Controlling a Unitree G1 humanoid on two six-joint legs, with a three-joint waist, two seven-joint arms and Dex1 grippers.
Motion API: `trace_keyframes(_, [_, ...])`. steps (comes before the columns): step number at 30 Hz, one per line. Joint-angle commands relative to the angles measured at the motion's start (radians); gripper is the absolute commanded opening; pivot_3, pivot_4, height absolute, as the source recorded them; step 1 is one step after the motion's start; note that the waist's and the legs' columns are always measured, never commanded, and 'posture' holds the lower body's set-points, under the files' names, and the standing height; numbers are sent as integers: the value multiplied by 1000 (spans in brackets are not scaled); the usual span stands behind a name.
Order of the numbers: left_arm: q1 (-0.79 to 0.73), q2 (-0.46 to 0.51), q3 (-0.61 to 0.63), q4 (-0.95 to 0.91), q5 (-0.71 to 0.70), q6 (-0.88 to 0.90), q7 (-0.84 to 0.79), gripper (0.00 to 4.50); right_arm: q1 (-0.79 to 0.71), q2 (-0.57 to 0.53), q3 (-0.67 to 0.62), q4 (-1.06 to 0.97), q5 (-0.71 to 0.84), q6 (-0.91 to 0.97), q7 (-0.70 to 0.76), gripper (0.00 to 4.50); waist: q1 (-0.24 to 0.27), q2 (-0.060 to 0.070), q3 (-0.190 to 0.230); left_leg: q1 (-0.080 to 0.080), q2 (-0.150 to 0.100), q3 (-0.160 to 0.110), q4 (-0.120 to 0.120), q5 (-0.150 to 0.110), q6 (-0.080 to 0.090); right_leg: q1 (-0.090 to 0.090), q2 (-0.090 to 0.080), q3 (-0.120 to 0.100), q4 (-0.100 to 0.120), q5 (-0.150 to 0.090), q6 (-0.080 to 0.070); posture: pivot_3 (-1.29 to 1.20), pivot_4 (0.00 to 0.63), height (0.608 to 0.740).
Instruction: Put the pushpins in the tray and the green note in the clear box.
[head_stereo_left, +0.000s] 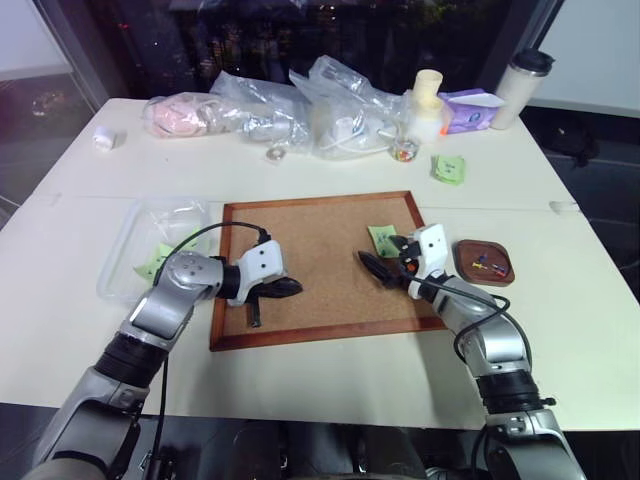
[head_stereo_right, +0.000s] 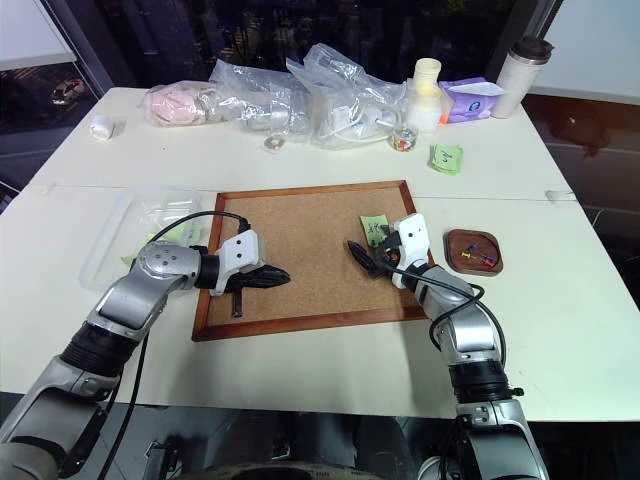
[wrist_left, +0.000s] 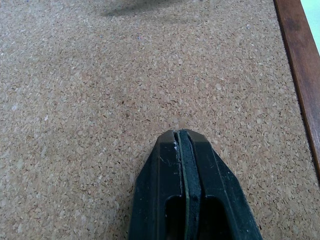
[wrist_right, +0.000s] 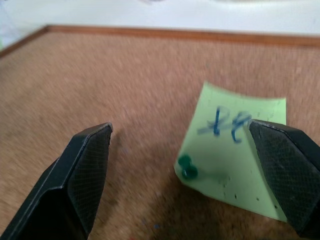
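A pale green note (wrist_right: 240, 155) with blue scribbles lies on the corkboard (head_stereo_left: 320, 265), held near its corner by a green pushpin (wrist_right: 187, 167). My right gripper (wrist_right: 180, 135) hovers open just in front of it, one finger (wrist_right: 75, 180) over bare cork and the other over the note's edge. My left gripper (wrist_left: 183, 137) rests shut and empty on the cork at the board's left side. The dark brown tray (head_stereo_left: 484, 243) right of the board holds a few pushpins (head_stereo_left: 485, 262). The clear box (head_stereo_left: 125, 245) left of the board contains a green note (head_stereo_left: 158, 258).
Another green note (head_stereo_left: 449, 168) lies on the table behind the board. Along the back stand crumpled plastic bags (head_stereo_left: 300, 105), a small jar (head_stereo_left: 404, 152), a white bottle (head_stereo_left: 428, 100), a purple pack (head_stereo_left: 468, 110) and a tumbler (head_stereo_left: 522, 88). A small white roll (head_stereo_left: 103, 137) sits far left.
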Motion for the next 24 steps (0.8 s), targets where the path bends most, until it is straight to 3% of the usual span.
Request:
trace_keyframes(1, [26,7,-37,23,38,18,7,0,9,3,9,41,-29,-45,16,3037,0,0,0,0,0,0,0,0,0,0,0,0,0,0,0,0,150,737])
trace_keyframes(7, [33,8,-37,15,38,15,11,0,64,14,15,71,-43,-97,32,30,0,-2,-2,2,0,0,0,0,0,2,0,0,0,0,0,0,150,737])
trace_keyframes(16, [31,18,-36,22,39,11,7,0,70,19,-3,74,-74,-130,-7,30,0,-4,-3,2,0,-1,0,0,0,3,0,0,0,0,0,0,150,737])
trace_keyframes(24, [11,17,-37,40,38,7,-3,0,49,13,-45,-71,-52,-118,-56,30,1,-3,-3,1,0,0,0,0,0,2,0,0,0,0,0,0,150,737])
